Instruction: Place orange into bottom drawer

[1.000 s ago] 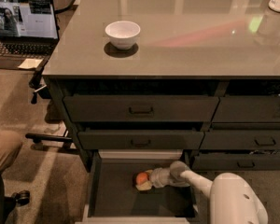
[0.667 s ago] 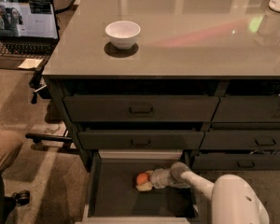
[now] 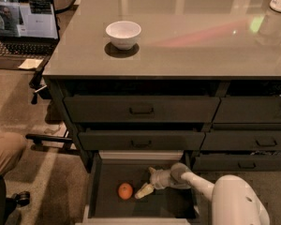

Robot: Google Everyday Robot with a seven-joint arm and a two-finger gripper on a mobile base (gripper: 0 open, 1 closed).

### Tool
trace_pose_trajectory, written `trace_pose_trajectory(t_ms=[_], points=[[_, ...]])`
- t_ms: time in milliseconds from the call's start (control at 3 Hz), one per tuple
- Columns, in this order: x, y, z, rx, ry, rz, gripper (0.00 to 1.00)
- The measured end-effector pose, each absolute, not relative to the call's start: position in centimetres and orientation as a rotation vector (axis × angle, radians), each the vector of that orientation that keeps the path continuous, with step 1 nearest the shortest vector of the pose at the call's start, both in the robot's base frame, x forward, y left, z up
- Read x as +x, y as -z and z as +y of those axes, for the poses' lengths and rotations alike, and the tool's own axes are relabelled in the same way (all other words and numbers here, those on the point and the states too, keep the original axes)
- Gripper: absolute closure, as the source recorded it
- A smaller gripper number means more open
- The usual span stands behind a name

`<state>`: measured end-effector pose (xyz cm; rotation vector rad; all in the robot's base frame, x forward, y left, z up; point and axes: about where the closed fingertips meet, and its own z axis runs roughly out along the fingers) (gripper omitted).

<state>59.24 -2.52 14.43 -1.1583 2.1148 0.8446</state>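
The orange [image 3: 125, 191] lies on the dark floor of the open bottom drawer [image 3: 101, 209], toward its left side. My gripper [image 3: 147, 182] is inside the drawer just right of the orange, open, with one pale finger [image 3: 144, 191] near the fruit but apart from it. My white arm reaches in from the lower right.
A white bowl [image 3: 123, 33] stands on the grey countertop [image 3: 187, 41]. Two closed handled drawers [image 3: 141, 109] sit above the open one, with a narrower drawer column [image 3: 253, 125] to the right. A laptop [image 3: 23, 27] is at the left, and a person's leg [image 3: 2, 156] is at the lower left.
The gripper has let go of the orange and opened. The orange now lies a little to the left of the fingers on the drawer floor.
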Motion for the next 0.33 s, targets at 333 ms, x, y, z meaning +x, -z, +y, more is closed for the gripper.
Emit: trace_pose_trajectory(t_ms=[333], points=[[59.24,-14.43,-2.52,-1.158,-0.845,2.115,0.00]])
